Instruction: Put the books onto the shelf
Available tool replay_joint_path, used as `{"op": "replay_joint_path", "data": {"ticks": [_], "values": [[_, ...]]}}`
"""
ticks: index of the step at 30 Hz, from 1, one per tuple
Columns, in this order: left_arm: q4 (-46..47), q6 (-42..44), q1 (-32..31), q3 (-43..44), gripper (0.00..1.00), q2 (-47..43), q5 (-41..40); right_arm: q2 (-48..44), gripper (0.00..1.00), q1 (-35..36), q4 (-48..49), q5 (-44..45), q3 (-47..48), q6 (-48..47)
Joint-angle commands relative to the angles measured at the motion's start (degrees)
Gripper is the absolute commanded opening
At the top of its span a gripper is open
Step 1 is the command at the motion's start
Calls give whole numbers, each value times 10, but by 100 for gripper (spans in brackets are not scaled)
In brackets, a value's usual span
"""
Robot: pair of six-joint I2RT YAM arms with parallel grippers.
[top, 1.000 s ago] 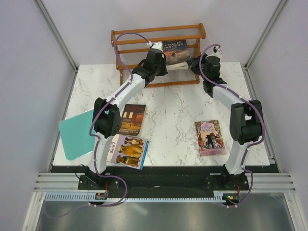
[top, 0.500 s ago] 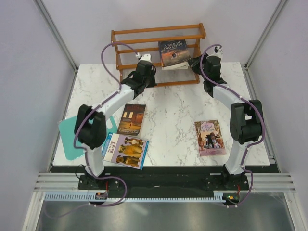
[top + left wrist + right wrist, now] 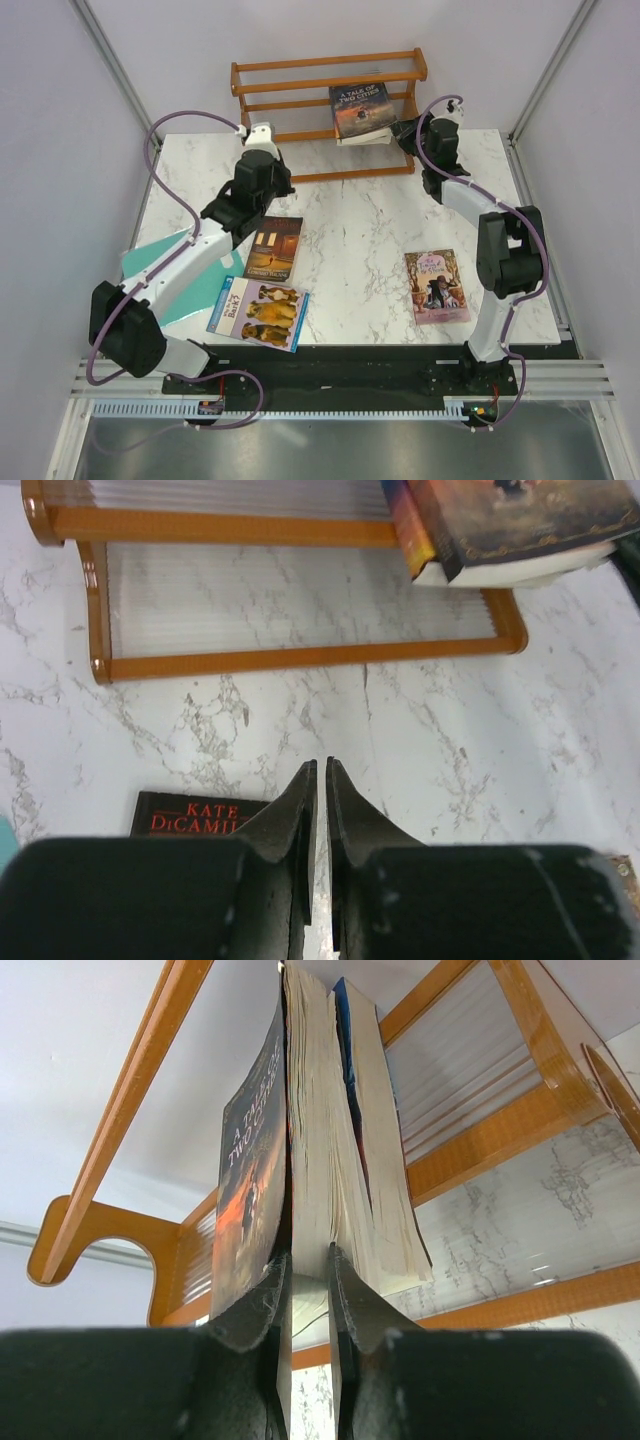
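two books up at the shelf, three lying on the table

in the overhead view i am seeing the shelf (image 3: pixel 300 80) sitting at the top middle of the frame, at the far edge of the table (image 3: pixel 360 215). the dark book (image 3: pixel 360 108) is leaning in the right part of it with its cover facing up. the blue book (image 3: pixel 380 1180) is sitting right against it; the right wrist view is showing their page edges side by side.

the right gripper (image 3: pixel 305 1260) is clamping the lower edge of the dark book. its page block is sitting between the two fingers, and the blue book is lying just outside the right-hand finger.

the left gripper (image 3: pixel 320 770) is hanging over the marble in the middle of its own view, nearly closed, with only a thin slit between the fingers and nothing in it. the shelf's lower rail is running across the upper part of that frame. the top edge of the brown book (image 3: pixel 275 247) is peeking in at the lower left.

overhead, the brown book is lying flat left of centre. the dog book (image 3: pixel 258 312) is lying just below it at the near edge. the pink book (image 3: pixel 436 286) is lying flat at the lower right, well apart from both. a teal board (image 3: pixel 150 290) is jutting over the table's left edge, partly under the left arm.
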Motion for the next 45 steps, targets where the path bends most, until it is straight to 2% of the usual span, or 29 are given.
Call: {"op": "replay_joint_path", "data": {"ticks": [1, 11, 17, 18, 23, 26, 27, 30, 33, 35, 39, 40, 45], "values": [[0, 25, 2, -31, 13, -11, -14, 14, 6, -6, 32, 24, 3, 13], [-18, 24, 2, -53, 13, -19, -15, 41, 10, 1, 29, -2, 40, 16], [-27, 20, 3, -71, 13, -29, -25, 29, 26, 3, 25, -5, 31, 13], [-28, 19, 3, -74, 13, -31, -26, 23, 35, 3, 24, -3, 22, 13], [-48, 17, 4, -75, 17, -34, -29, -17, 54, 3, 15, 6, -5, -3], [-63, 17, 6, -74, 36, -34, -30, -34, 61, 3, -7, 0, -7, -15], [-65, 13, 7, -75, 56, -36, -35, -40, 63, 2, -11, 1, -18, -19], [-80, 11, 10, -78, 82, -39, -39, -79, 65, 4, -19, 10, -56, -27], [-105, 10, 23, -79, 92, -38, -27, -127, 66, 10, -47, 10, -92, -51], [-122, 4, 53, -78, 94, -27, -2, -165, 66, 40, -83, 28, -108, -93], [-156, -26, 137, -87, 95, 5, 137, -178, 70, 104, -126, -8, -144, -129], [-167, -30, 168, -89, 95, 22, 159, -170, 70, 115, -127, -25, -152, -125], [-194, -52, 229, -90, 96, 95, 268, -124, 77, 180, -71, -112, -224, -39]]}}
